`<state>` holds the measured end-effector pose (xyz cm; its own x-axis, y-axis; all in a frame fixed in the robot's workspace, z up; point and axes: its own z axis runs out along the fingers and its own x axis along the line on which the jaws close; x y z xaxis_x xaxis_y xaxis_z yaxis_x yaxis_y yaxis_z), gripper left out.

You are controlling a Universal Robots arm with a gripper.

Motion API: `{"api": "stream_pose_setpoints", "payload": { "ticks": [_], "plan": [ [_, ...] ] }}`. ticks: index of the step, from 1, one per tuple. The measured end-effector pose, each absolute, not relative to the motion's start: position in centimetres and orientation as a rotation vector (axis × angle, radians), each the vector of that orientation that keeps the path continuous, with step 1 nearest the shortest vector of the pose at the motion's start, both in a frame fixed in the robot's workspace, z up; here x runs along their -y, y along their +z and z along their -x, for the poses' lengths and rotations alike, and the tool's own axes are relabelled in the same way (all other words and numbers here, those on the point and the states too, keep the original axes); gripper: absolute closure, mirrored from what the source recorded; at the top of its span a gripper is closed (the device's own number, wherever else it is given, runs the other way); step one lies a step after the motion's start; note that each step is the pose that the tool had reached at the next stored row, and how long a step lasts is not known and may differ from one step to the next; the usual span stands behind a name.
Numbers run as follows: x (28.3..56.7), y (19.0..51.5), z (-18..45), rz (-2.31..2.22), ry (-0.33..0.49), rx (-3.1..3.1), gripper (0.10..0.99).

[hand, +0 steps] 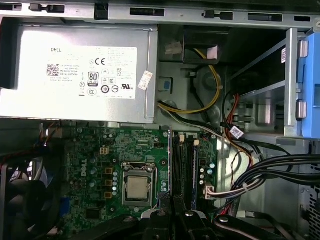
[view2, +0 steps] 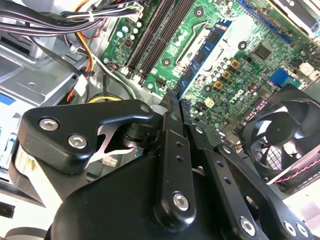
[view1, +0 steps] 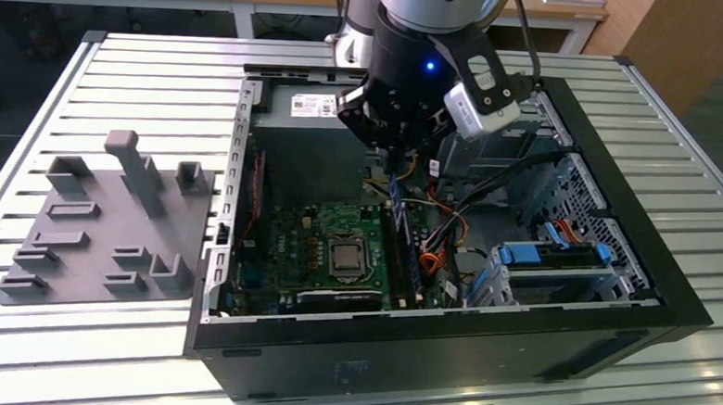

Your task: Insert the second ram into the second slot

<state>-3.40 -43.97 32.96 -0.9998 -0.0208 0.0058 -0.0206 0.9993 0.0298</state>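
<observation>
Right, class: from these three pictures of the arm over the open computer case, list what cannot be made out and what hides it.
Second wrist view: the gripped end of the second ram, covered by the gripper.
Exterior view: whether the ram's lower edge meets a slot; too small among dark cables.
First wrist view: the near ends of the ram slots, behind the gripper.
Second wrist view: the fan, cut off by the picture's edge.

Open room lies straight above the memory slots (hand: 182,165), where the hand (view2: 175,98) hangs, pinched on the second ram (view2: 202,60). On the exterior view's right, cables (view1: 480,190) crowd close beside the slots. The drive cage (view1: 585,186) stands beyond them, and the power supply (hand: 75,75) lies past one end of the slots.
</observation>
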Motion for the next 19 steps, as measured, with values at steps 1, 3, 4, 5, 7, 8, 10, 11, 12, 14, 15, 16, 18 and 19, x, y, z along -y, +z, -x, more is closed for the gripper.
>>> {"api": "stream_pose_setpoints", "payload": {
  "ticks": [1,3,4,5,7,8,10,11,12,14,15,16,18,19],
  "plan": [
    [43.97,32.92,3.40,-0.032,-0.047,3.135,0.953],
    [43.97,32.85,3.40,-0.032,-0.047,3.135,0.953],
    [43.97,32.82,3.40,-0.032,-0.047,3.135,0.953],
    [43.97,32.78,3.40,-0.032,-0.047,3.135,0.953],
    [43.97,32.71,3.40,-0.032,-0.047,3.135,0.953],
    [43.97,32.68,3.40,-0.032,-0.047,3.135,0.953],
    [43.97,32.61,3.40,-0.032,-0.047,3.135,0.953],
    [43.97,32.58,3.40,-0.032,-0.047,3.135,0.953],
    [43.97,32.55,3.40,-0.032,-0.047,3.135,0.953],
    [43.97,32.48,3.40,-0.032,-0.047,3.135,0.953],
    [43.97,32.45,3.40,-0.032,-0.047,3.135,0.953],
    [43.97,32.42,3.40,-0.032,-0.047,3.135,0.953],
    [43.97,32.35,3.40,-0.032,-0.047,3.135,0.953],
    [43.97,32.31,3.40,-0.032,-0.047,3.135,0.953]
  ]
}}
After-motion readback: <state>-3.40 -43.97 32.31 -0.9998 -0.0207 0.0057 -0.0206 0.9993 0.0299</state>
